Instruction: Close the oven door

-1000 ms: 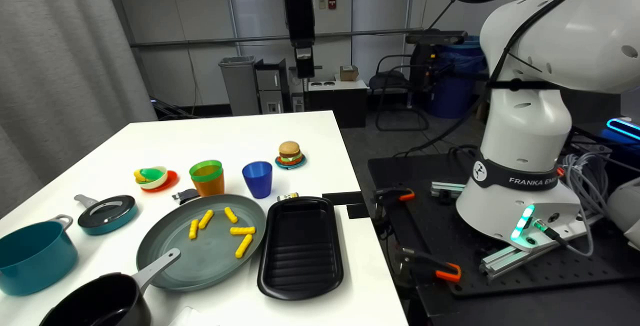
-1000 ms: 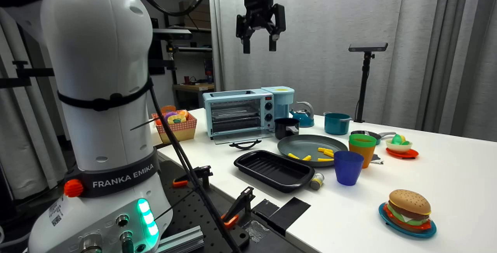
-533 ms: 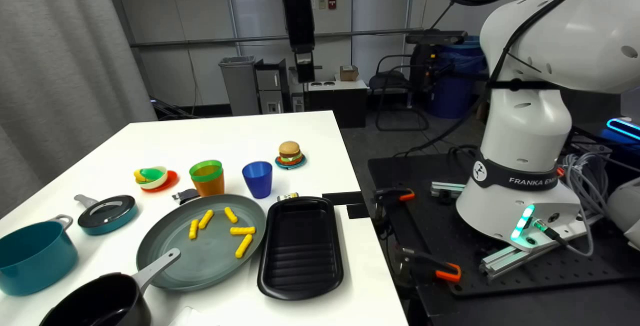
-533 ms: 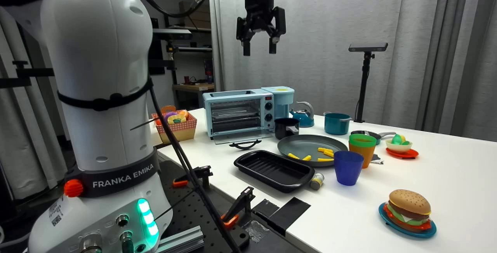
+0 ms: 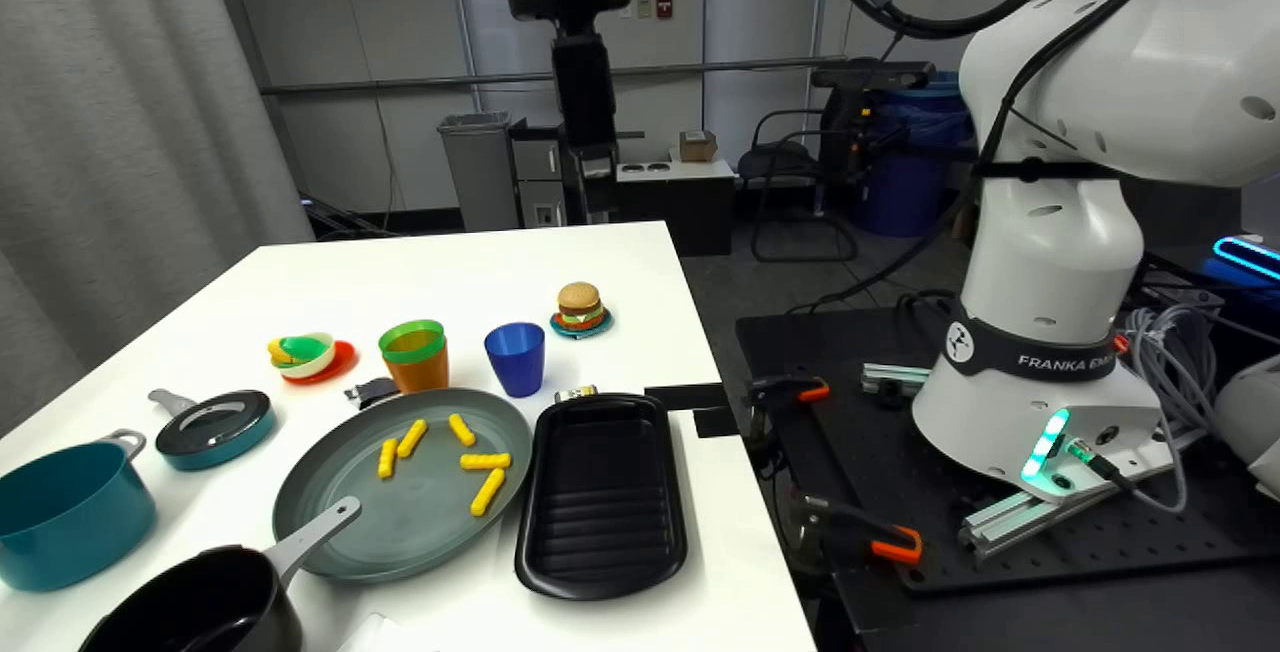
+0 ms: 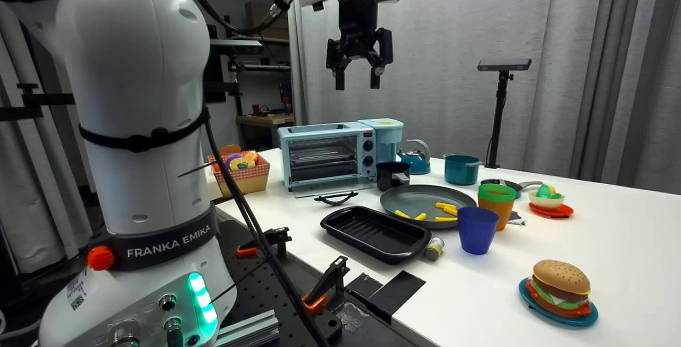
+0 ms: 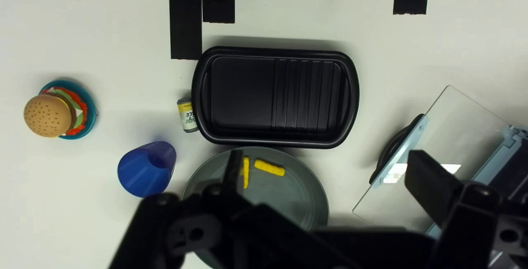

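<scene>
- Oven door [image 6: 331,188]: near centre of an exterior view, lowered open, unmoved; handle [image 6: 336,198] foremost.
- Your gripper [image 6: 357,83]: upper middle there, lower than half a second ago; fingers [image 6: 375,79] wide, empty.
- Reads as early approach, closing not begun.
- You'll likely want under the handle; mind the black tray [image 6: 375,234] nearby.

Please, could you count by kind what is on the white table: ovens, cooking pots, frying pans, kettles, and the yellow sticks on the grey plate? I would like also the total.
Light-blue oven: 1
Teal cooking pot and black cooking pot: 2
Frying pan: 1
Kettle: 1
Yellow sticks: 5
Total: 10
</scene>
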`<state>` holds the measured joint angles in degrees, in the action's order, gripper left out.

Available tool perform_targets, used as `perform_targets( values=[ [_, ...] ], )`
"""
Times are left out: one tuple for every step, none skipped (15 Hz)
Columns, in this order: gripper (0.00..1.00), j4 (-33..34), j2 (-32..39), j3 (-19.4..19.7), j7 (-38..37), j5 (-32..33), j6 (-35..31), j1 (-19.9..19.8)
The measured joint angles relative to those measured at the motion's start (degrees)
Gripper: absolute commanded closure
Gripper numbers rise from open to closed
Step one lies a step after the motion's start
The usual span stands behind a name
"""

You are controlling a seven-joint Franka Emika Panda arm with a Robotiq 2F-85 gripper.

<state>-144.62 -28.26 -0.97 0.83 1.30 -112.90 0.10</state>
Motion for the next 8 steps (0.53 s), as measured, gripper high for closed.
perform_targets(
  values=[
    [0.0, -0.11, 0.78, -0.09, 0.0, 0.0, -0.48, 0.21],
    [0.0, -0.26, 1.62, -0.15, 0.0, 0.0, -1.07, 0.47],
    [0.0, -0.49, 2.44, -0.24, 0.0, 0.0, -1.81, 0.73],
    [0.0, -0.74, 3.27, -0.36, 0.0, 0.0, -2.56, 0.99],
    [0.0, -0.93, 4.14, -0.55, 0.0, 0.0, -3.25, 1.25],
    [0.0, -1.04, 5.01, -0.81, 0.0, 0.0, -3.84, 1.48],
    [0.13, -1.11, 5.95, -1.08, 0.0, 0.0, -4.45, 1.77],
    [0.26, -1.11, 6.89, -1.38, 0.0, 0.0, -5.03, 2.05]
  ],
)
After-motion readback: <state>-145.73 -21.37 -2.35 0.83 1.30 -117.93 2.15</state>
